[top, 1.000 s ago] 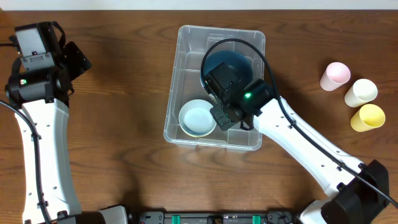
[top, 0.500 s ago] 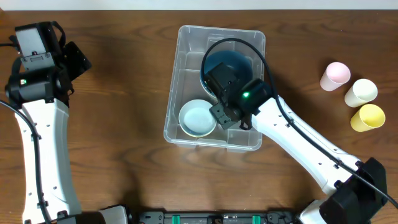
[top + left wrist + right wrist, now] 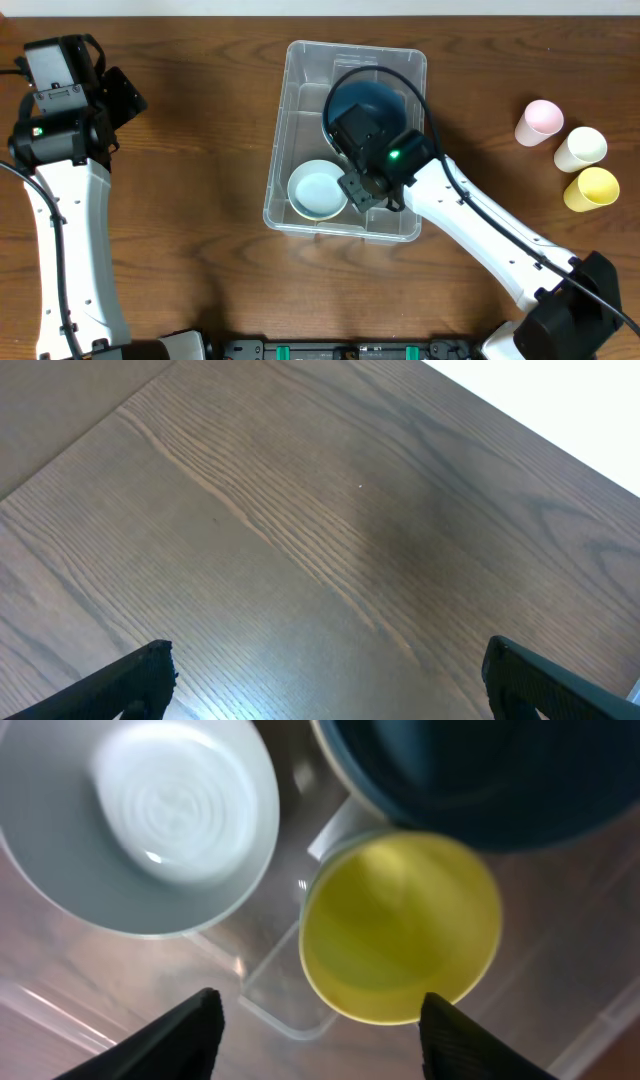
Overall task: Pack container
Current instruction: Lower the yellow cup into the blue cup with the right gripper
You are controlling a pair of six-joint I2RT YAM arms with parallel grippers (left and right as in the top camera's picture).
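The wooden counter point(image 3: 200, 200) fills the scene, and bare wood is all that lies beneath the left jaws. Those jaws stand spread wide with nothing between them, at the end of the left arm point(image 3: 70, 230), well apart from everything else.

The container point(image 3: 300, 60), a clear plastic bin, sits directly under the right jaws and well away from the left jaws. The right arm point(image 3: 480, 230) reaches into it from the near right corner.

Inside the container, a dark blue bowl point(image 3: 365, 95) lies just beyond the right jaws. In the right wrist view, its rim overlaps the far edge of a yellow cup point(image 3: 400, 925). A pale blue bowl point(image 3: 318, 190) rests just to one side of the right jaws, beside the yellow cup.

The right jaws are spread and pinch nothing. The yellow cup stands upright, mouth up, just ahead of the gap between them, and neither fingertip touches it.

Well apart from both pairs of jaws, a pink cup point(image 3: 540, 120), a cream cup point(image 3: 581, 148) and a second yellow cup point(image 3: 592, 188) cluster on the counter outside the container.
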